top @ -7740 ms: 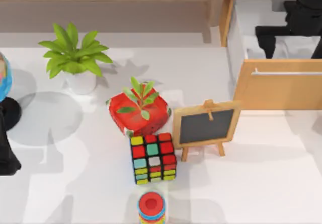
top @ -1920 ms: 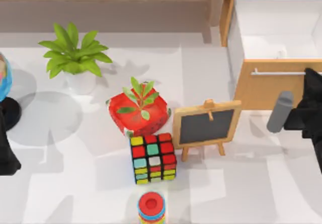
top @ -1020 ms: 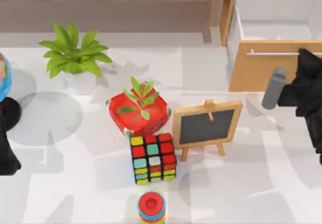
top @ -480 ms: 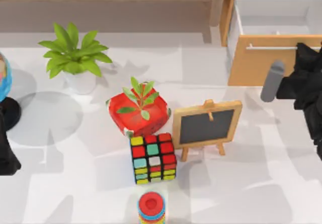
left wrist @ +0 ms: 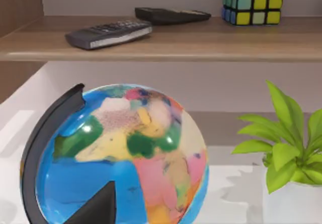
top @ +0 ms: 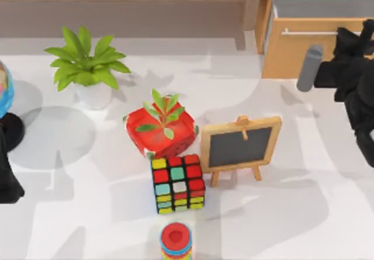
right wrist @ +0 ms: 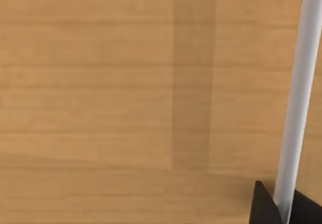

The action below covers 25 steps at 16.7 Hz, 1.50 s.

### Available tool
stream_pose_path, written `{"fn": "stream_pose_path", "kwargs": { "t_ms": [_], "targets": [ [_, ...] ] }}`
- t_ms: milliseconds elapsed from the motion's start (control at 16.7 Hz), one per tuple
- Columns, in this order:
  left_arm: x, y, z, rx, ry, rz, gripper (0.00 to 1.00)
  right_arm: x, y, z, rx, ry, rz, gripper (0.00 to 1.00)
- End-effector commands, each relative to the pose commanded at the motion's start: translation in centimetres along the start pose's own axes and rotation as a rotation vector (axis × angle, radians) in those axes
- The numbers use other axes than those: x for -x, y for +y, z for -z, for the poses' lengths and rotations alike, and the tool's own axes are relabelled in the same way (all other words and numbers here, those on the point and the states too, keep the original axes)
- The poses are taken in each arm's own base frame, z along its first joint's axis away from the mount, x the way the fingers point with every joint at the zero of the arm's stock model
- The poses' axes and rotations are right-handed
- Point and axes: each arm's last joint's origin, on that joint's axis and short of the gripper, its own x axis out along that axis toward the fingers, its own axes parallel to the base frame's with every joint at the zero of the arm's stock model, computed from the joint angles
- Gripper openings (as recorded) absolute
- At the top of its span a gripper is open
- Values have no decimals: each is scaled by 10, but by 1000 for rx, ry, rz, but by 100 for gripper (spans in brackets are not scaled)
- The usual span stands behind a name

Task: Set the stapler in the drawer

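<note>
top view: at about 2 o'clock on the white desk, the right end effector presses against the tan front of the drawer, near its silver bar handle. i cannot tell whether its fingers are parted or clenched. the drawer is nearly closed, with a thin grey strip of its inside showing. the stapler is out of sight; judging by the task, it likely lies inside. the left end effector sits parked at 9 o'clock beside a globe. a small chalkboard easel, a colourful cube, a red strawberry-like pot and a potted plant fill the middle.

left wrist view: the globe up close, with remotes on a wooden shelf.

right wrist view: wood grain of the drawer front, the handle alongside.

to finish well, push straight and evenly until flush.

compared with half a second ago, the drawer has slid further in, and the arm has followed toward 12 o'clock.
</note>
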Motion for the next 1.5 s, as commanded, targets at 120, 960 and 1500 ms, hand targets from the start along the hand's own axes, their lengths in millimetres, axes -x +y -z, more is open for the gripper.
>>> {"fn": "stream_pose_path", "kwargs": {
  "t_ms": [120,960,1500],
  "targets": [
    [0,0,0,0,0,0,100,-4,0,0,0,0,0,0],
    [0,0,0,0,0,0,100,-64,-1,0,-2,0,-1,0],
    [0,0,0,0,0,0,100,-66,-1,0,-2,0,-1,30]
  ]
}}
